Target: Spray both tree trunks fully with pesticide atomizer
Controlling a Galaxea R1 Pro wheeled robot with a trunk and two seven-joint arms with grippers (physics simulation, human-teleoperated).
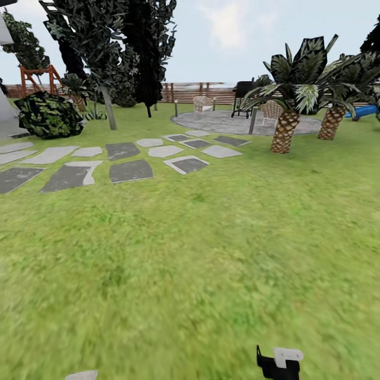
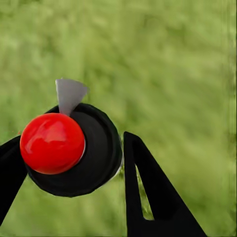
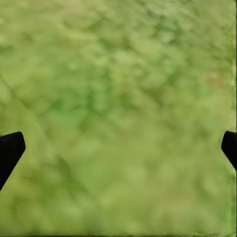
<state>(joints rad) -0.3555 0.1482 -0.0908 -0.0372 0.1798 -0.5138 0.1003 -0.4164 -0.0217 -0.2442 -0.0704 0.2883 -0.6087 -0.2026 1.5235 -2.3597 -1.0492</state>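
Garden: lawn (image 1: 211, 253), green from the near edge to the fence.

Near:
- Right gripper (image 3: 118, 148): fingers spread wide, nothing between them, grass beneath. In the head view a black and white part of that arm (image 1: 279, 363) shows at the near edge, right of centre.
- Left gripper (image 2: 74, 163): its 2 black fingers stand on either side of the atomizer (image 2: 74, 150), a black round body with a red ball on it and a grey nozzle tip. The left finger touches the body; whether the right finger touches is hard to tell, but the atomizer hangs clear of the grass, so I judge it held. A pale sliver (image 1: 82, 375) at the near left edge of the head view is probably part of that arm.

Middle:
- Stepping stones (image 1: 132, 170), grey, in a band from left toward centre.
- 2 short palms (image 1: 287, 129), scaly brown trunks, right.
- Dark bush (image 1: 47, 113), far left.

Far:
- Paved patio (image 1: 221, 122) with chairs and a black grill (image 1: 243, 97).
- Thin-stemmed dark trees (image 1: 108, 58), left of centre.
- Slat fence (image 1: 190, 94) along the back.

Thick grey-tan trunks: none identified here.

Step in hand, as judged: pickup done, robot travelling to find the 1st tree. Next move calls for turning the base or head toward a trunk, then closing in with the nozzle facing it.
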